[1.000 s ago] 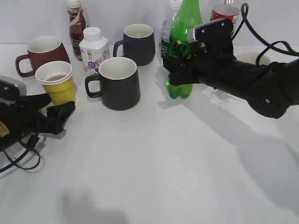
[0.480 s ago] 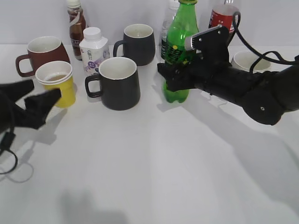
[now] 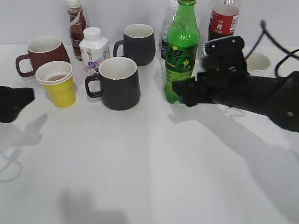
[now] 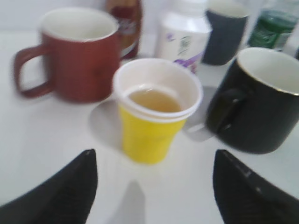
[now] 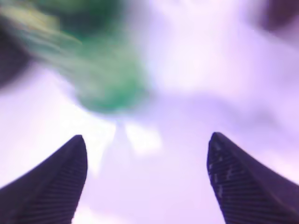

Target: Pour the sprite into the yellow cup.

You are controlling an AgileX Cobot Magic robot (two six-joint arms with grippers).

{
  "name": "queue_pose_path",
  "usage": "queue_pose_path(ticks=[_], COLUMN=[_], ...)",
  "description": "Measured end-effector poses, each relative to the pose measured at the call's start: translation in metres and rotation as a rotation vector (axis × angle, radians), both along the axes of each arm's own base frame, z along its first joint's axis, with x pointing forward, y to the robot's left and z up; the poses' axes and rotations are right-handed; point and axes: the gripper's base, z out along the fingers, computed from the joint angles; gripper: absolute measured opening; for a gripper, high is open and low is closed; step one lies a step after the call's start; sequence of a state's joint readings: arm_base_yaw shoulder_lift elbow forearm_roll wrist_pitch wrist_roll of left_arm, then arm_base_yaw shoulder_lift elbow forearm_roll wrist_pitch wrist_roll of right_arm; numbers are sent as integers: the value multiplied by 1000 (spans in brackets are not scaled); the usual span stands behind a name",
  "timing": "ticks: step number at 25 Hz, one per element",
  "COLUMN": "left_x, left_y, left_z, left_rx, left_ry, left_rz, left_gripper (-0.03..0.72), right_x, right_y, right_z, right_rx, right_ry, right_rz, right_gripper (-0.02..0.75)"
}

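On the white desk (image 3: 140, 168), the left gripper (image 4: 154, 186) sits nearest at the left edge, its two dark fingers (image 4: 60, 191) spread wide apart and holding nothing. Just beyond it stands the yellow cup (image 4: 156, 114), upright, with a little brownish liquid inside; in the exterior view the yellow cup (image 3: 58, 84) is at the left. A dark red mug (image 3: 39, 53) stands just behind it to the left, and a black mug (image 3: 117, 84) to its right. The right gripper (image 5: 147, 182) is also spread and empty, with the blurred green base of the sprite (image 5: 100, 81) ahead of it and to the left, apart from the fingers. The sprite (image 3: 180, 51) stands upright right of centre. Farthest back stand a white bottle (image 3: 93, 49), a second dark mug (image 3: 138, 44) and a cola bottle (image 3: 223, 21).
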State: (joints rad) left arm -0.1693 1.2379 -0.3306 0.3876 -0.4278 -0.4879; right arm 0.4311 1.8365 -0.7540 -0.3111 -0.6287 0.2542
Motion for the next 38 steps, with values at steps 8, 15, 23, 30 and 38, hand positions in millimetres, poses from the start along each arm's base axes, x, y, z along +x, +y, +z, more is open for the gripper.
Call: queue_pose_path(ticks=[8, 15, 23, 30, 38], left_x=[-22, -69, -132, -183, -199], left_y=[3, 13, 25, 41, 47], left_z=[45, 65, 75, 88, 85], left_rx=[162, 321, 326, 293, 252], left_ry=[358, 726, 667, 301, 78], left_rz=[157, 182, -37, -132, -131], left_gripper=[582, 575, 504, 491, 491], right_x=[-27, -69, -146, -229, -294], right_y=[-24, -67, -90, -125, -155], right_z=[29, 68, 95, 102, 127], right_rx=[-104, -368, -435, -353, -156], right_ry=[295, 477, 712, 582, 144], right_rz=[-158, -353, -231, -199, -177], right_gripper=[594, 535, 501, 501, 501])
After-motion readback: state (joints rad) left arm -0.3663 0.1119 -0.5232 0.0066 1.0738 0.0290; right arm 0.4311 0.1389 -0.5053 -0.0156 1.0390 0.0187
